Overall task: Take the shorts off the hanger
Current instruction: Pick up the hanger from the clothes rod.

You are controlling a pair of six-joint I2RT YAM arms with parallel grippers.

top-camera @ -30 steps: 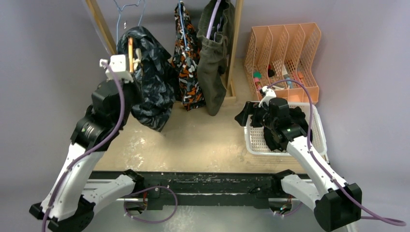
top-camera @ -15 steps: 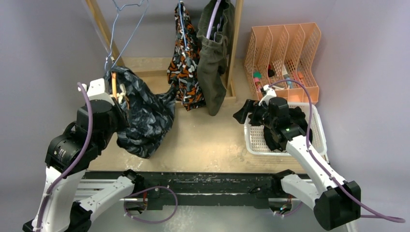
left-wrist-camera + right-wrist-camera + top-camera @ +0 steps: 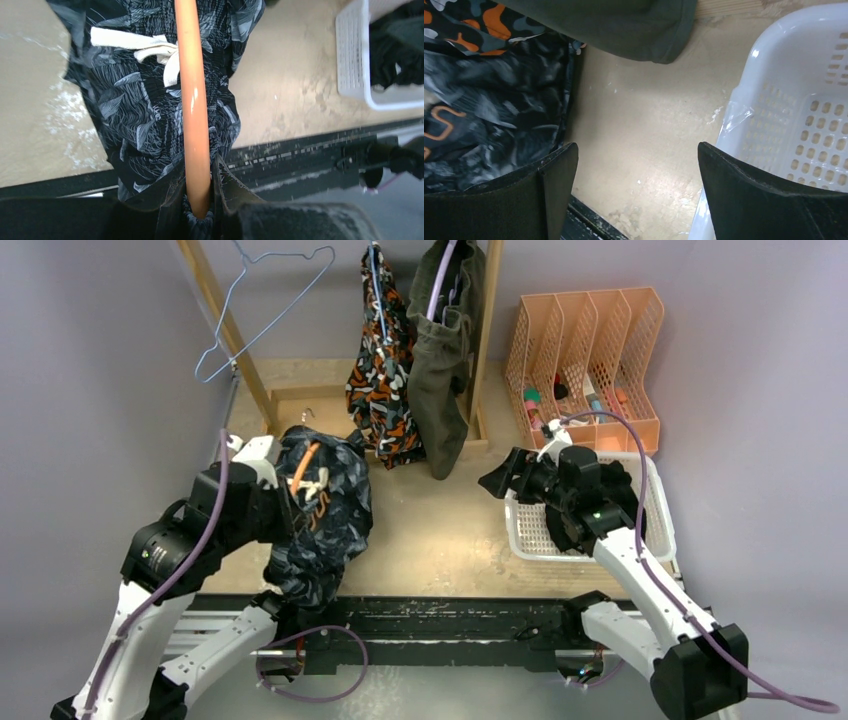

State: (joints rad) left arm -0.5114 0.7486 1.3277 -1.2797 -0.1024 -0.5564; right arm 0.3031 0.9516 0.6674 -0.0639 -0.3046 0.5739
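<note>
Left gripper (image 3: 200,197) is pressed tight on the orange hanger (image 3: 192,100), clamping the bar right at the bottom of the wrist view, and the navy printed shorts (image 3: 325,525) are draped over that bar, white drawstring (image 3: 150,44) knotted just beside it near the top of the frame. From overhead, the bundle sits in the lower left of centre, down by the left arm and right up against the base of the wooden rack (image 3: 215,300) at the upper left. The fabric trails over the sandy surface (image 3: 430,530) toward the black rail at the bottom edge. An empty blue wire hanger (image 3: 265,295) dangles up on the rack. At top centre the camo shorts (image 3: 383,390) and the olive-green shorts (image 3: 443,370) hang side by side, touching. Over to the right gripper (image 3: 636,150): fingers spread wide, nothing between them, hovering above bare surface just left of the white basket (image 3: 774,95), with the olive hem across the top of its view and the navy print at its left edge. The left wrist view catches black shorts (image 3: 395,45) bunched inside that basket. A peach file organiser (image 3: 590,345) stands just behind the basket, upper right, small items in its slots too small to make out.
</note>
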